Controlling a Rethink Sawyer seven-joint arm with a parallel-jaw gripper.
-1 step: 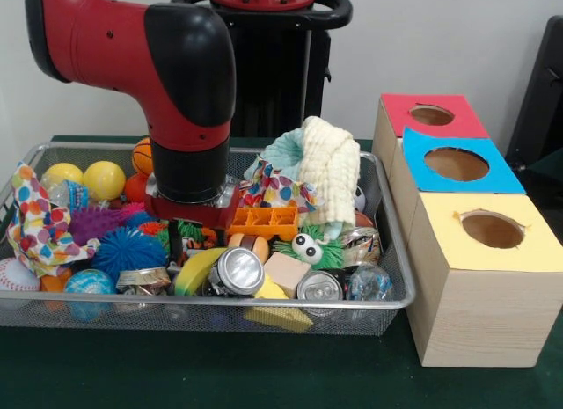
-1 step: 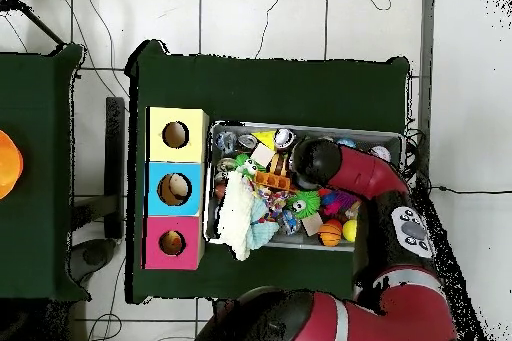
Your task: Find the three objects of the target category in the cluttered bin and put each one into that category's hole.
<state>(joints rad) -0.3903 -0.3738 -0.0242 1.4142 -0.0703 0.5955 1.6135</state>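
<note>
So the arm's down in the wire bin (image 1: 387,217), tool (image 1: 176,244) buried among the toys beside the orange brick (image 1: 262,222), can't tell if it's open or gripping anything. Three-hole box (image 1: 475,251) (red, blue, yellow tops) sits right next to the bin on the green surface (image 1: 264,374).

Bulky red arm (image 1: 106,40) with glossy black joint covers and a red plate under the wrist
</note>
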